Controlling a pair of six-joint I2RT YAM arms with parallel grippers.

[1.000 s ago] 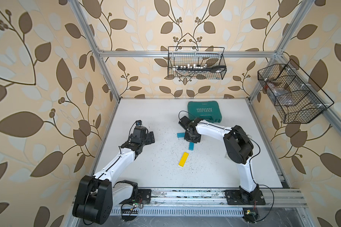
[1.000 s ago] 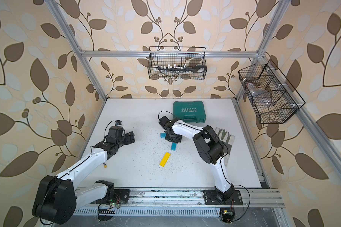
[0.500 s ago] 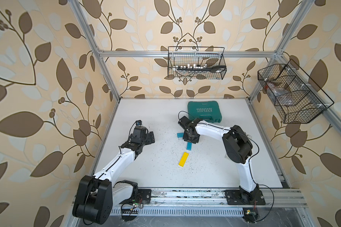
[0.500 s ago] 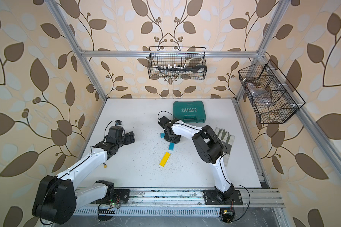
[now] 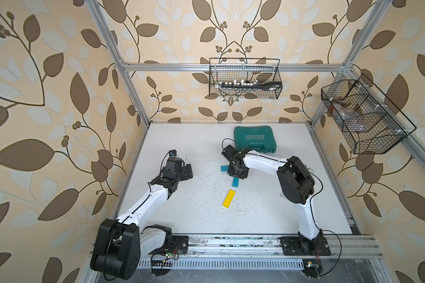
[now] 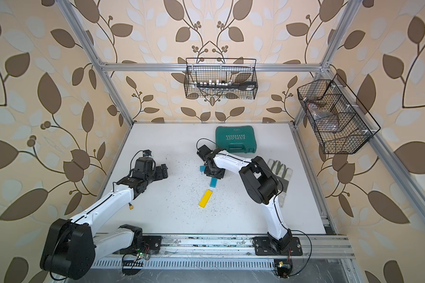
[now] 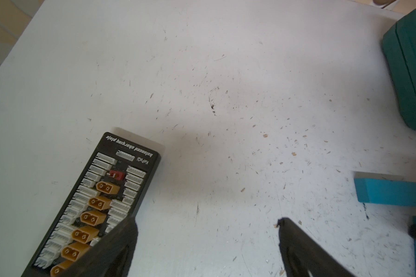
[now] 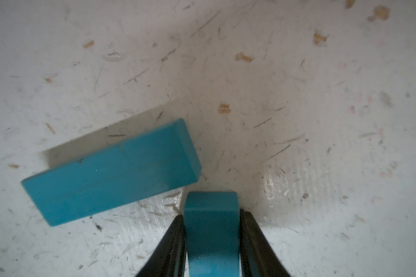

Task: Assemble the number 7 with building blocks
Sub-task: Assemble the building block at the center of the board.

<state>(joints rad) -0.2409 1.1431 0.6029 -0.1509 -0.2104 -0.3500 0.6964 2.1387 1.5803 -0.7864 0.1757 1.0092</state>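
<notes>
Our right gripper [image 8: 211, 214] had its fingers [image 8: 173, 239] close on both sides of the first blue block [image 8: 211, 239], which lay flat on the table [image 8: 322, 120]. We could not tell if they squeezed it. Its end sat just beside the second blue block [image 8: 111, 172], not touching. The yellow block [image 5: 229, 198] lay near. Our left gripper [image 7: 205, 225] was wide open and held nothing.
</notes>
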